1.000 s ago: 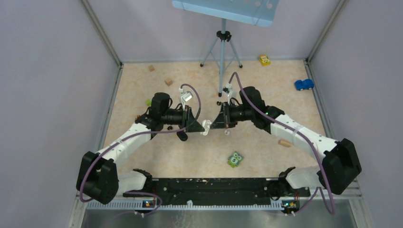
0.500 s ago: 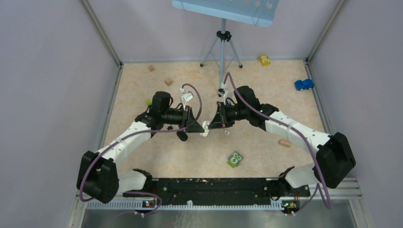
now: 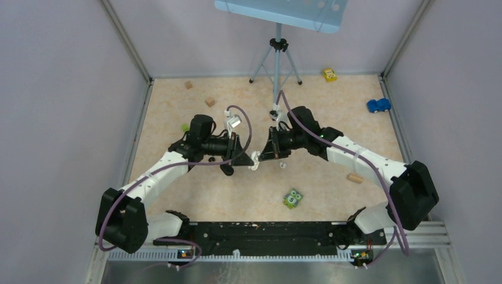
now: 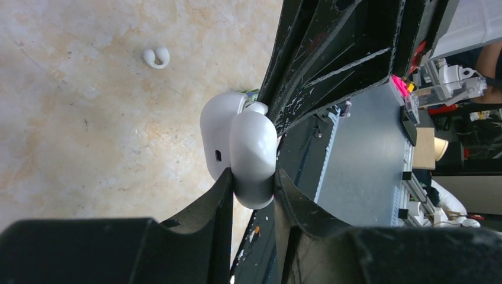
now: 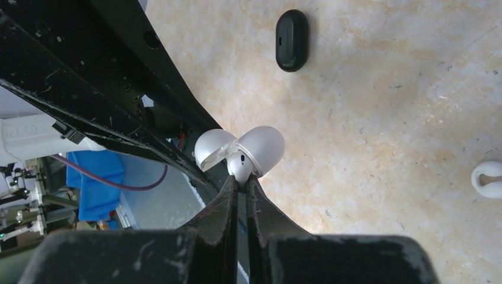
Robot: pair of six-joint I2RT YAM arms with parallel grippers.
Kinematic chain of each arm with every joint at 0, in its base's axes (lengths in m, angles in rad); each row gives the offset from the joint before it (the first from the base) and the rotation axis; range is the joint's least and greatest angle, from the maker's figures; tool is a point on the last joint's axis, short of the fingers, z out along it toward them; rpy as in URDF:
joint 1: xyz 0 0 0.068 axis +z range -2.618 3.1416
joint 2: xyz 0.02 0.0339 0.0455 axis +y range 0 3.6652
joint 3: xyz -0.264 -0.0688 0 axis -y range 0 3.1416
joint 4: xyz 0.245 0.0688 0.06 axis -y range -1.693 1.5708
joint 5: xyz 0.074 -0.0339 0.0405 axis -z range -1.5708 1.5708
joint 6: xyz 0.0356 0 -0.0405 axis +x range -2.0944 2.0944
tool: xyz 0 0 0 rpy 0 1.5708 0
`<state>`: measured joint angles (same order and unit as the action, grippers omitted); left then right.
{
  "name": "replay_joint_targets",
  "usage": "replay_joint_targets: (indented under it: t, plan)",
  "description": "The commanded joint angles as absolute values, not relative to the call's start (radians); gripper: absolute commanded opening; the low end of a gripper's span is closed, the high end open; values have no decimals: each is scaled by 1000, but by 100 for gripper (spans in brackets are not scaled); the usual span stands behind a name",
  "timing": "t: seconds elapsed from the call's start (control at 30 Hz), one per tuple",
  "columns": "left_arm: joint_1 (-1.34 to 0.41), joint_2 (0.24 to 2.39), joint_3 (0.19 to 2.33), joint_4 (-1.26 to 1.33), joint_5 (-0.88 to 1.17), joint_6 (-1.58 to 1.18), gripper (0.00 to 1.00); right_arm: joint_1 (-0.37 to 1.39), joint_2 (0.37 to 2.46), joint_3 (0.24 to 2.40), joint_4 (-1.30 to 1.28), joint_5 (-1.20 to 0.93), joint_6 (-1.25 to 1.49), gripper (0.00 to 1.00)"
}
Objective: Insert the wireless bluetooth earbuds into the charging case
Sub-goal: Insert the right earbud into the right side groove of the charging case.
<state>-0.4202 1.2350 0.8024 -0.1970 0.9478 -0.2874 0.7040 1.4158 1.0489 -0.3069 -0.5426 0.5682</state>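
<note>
Centre of table (image 3: 195, 195) blocked: left gripper (image 4: 253, 177) clamps white case (image 4: 237, 142), right gripper (image 5: 241, 177) pinches held earbud (image 5: 239, 164) at case mouth; tips meet, no gap. Black case (image 5: 292, 40) just beside left gripper, near side. Loose earbud (image 5: 488, 179) near right gripper. Tripod legs (image 3: 276, 65) behind. Near side open but for owl toy (image 3: 292, 198).

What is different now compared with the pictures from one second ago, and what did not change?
The right end effector, shut on a white earbud, moved only slightly at the open white charging case. Nothing was grasped or released. The left end effector kept its hold on the case; the second earbud and the black case did not move.
</note>
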Motion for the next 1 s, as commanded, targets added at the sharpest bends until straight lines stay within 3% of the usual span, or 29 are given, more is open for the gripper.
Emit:
replay_joint_targets:
  t: [0.0, 0.83, 0.97]
  plan:
    - [-428, 1209, 844, -197, 955, -245, 0, 723, 1449, 1112, -352, -485, 576, 0]
    - [-460, 1162, 852, -290, 821, -92, 0, 764, 1545, 1076, -222, -481, 832, 0]
    - [-461, 1174, 858, -304, 818, -83, 0, 764, 1535, 1065, -173, -481, 843, 13]
